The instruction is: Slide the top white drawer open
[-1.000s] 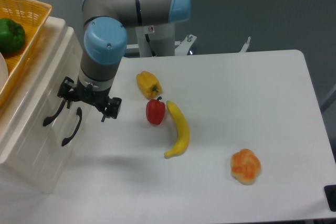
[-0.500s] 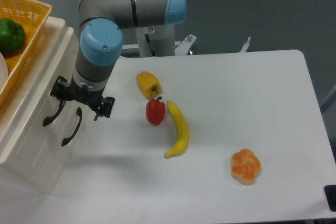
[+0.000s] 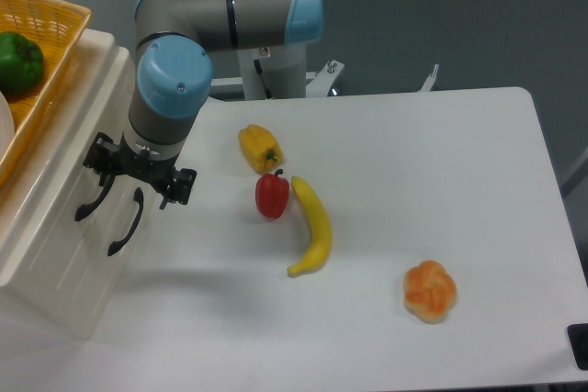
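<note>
The top white drawer (image 3: 66, 176) is the upper front of the cream cabinet at the left, and it looks pushed in. Its curved black handle (image 3: 93, 199) runs down-left just below my gripper's left finger. My gripper (image 3: 138, 172) hangs over the cabinet front right above both handles, jaws spread wide, open, with nothing gripped. I cannot tell whether a finger touches the handle. The lower drawer's handle (image 3: 126, 223) sits just to the right of the top one.
On top of the cabinet stands a yellow basket (image 3: 50, 61) with a green pepper (image 3: 18, 61). A yellow pepper (image 3: 260, 148), a red pepper (image 3: 272, 196), a banana (image 3: 313, 227) and an orange bun (image 3: 430, 291) lie on the white table (image 3: 441, 181).
My gripper has moved slightly left over the cabinet front. The drawer and the table items have not moved.
</note>
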